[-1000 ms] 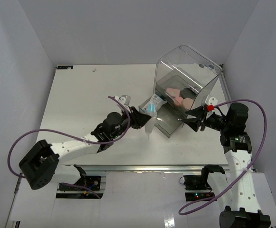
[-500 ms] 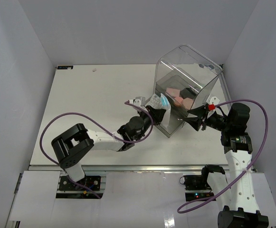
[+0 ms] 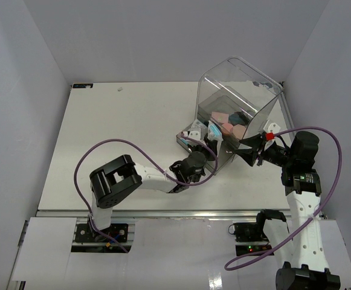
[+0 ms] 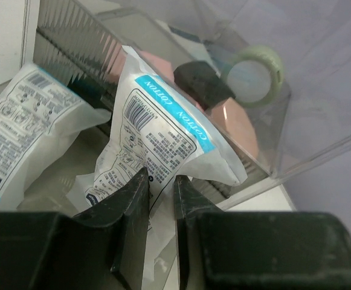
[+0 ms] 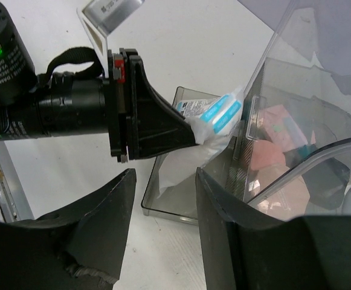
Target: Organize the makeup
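My left gripper (image 4: 161, 178) is shut on a flat white printed packet (image 4: 163, 121) with a blue band and holds it over the open drawer (image 5: 175, 202) of the clear plastic box (image 3: 238, 99). In the top view the left gripper (image 3: 208, 142) and the packet (image 3: 214, 130) are at the box's front. A second white packet (image 4: 21, 124) lies in the drawer. Pink sponge blocks (image 4: 235, 118), a black item (image 4: 202, 81) and a grey-green roll of tape (image 4: 257, 72) sit inside the box. My right gripper (image 5: 163, 175) is open and empty beside the box's right side (image 3: 246, 152).
The clear box stands tilted at the back right, near the right wall. Its drawer sticks out toward the left arm (image 3: 157, 175). The white table (image 3: 115, 127) stretches to the left of it.
My left arm has swung right across the table, carrying the packet from beside the drawer to over it at the box's front. The right arm has barely moved.
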